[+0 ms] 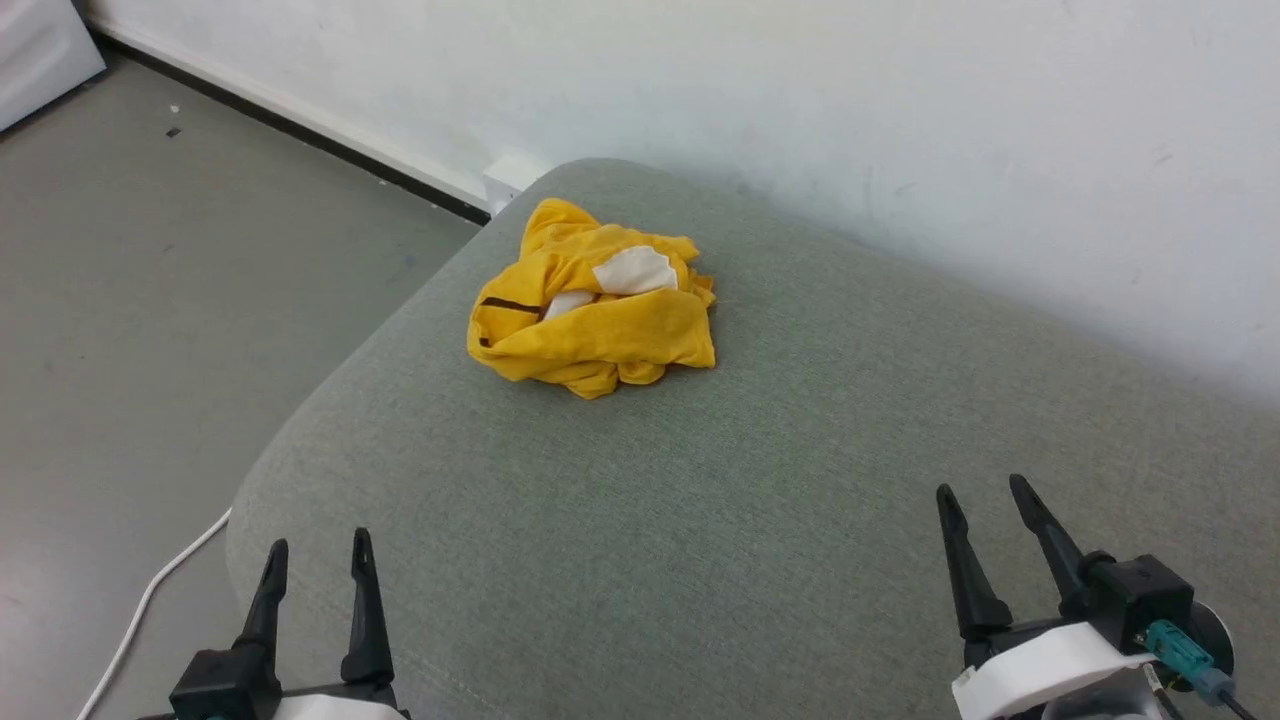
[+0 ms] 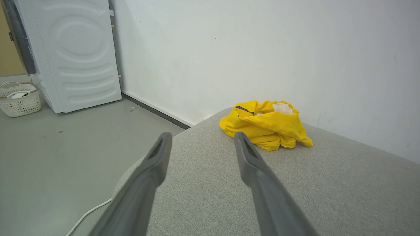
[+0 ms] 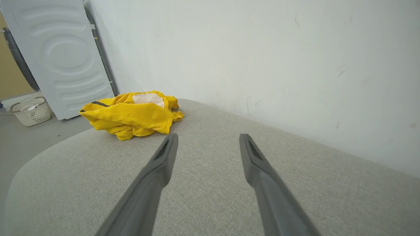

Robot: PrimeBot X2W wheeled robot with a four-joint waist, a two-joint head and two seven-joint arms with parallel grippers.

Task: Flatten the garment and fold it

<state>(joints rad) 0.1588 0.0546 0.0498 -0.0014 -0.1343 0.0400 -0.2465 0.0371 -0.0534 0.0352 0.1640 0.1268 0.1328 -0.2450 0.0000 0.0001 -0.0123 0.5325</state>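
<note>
garment [image 1: 592,305] crumpled, upper centre of head view | soft, light, limp; probably best pinched at loose outer edge | left claw [image 1: 319,540] wide, empty | right claw [image 1: 980,485] wide, empty

- Your garment [image 1: 592,308]: small bright-yellow tee, crumpled in a loose heap, not flattened or folded.
- White patch & a black stripe show among the folds.
- Lies on the grey cushion [image 1: 760,480], far-left part, near the wall.

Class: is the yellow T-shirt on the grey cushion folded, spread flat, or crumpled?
Crumpled: the yellow fabric T-shirt sits bunched in a heap.
</note>
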